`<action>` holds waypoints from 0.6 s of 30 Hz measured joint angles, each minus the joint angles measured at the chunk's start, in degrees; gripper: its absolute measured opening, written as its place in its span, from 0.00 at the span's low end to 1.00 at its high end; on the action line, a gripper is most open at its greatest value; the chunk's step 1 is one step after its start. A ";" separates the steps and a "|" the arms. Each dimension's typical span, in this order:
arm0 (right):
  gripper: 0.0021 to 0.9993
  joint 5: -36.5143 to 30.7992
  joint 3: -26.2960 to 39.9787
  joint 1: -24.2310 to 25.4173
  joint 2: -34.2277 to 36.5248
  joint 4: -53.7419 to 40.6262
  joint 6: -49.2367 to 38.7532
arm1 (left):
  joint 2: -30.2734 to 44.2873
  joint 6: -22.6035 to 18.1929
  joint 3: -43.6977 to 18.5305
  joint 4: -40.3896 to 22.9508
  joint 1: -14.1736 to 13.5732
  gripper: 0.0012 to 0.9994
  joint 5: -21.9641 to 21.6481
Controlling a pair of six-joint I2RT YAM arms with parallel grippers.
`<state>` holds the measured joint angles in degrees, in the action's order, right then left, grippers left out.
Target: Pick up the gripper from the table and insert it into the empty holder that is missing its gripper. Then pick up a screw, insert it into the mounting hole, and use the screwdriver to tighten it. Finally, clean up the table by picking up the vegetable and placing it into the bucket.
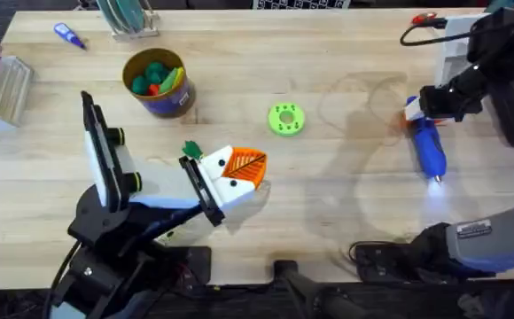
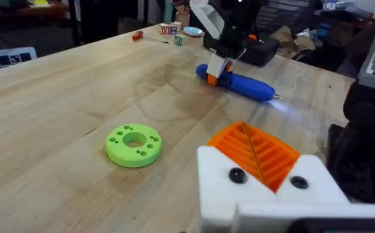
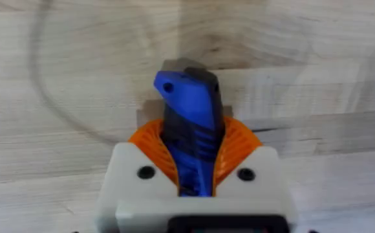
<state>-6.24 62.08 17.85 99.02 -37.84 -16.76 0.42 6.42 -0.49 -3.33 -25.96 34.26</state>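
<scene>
Right gripper [image 3: 194,175] clamps the blue screwdriver [image 1: 429,146] (lying flat on the table [image 1: 328,221]). Left gripper [image 1: 239,173] looks closed, empty, the bucket [image 1: 158,84] at its ten o'clock.

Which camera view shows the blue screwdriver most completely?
The left wrist view: the screwdriver lies there in full length on the table, metal bit included, with the right gripper at its rear end. The overhead view shows it smaller, its rear under the arm. The right wrist view shows its rear end between the fingers.
</scene>
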 joint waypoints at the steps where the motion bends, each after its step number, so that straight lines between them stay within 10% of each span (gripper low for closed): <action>1: 0.20 -0.03 0.00 0.00 -0.01 0.02 -0.02 | -0.01 0.00 0.00 0.00 0.00 0.01 0.00; 18: 0.17 -1.27 -1.09 0.37 -14.97 -1.40 0.00 | -0.02 0.00 0.00 0.00 0.00 0.01 0.00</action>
<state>-7.52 60.99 18.22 84.05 -39.24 -16.75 0.40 6.42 -0.49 -3.33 -25.96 34.26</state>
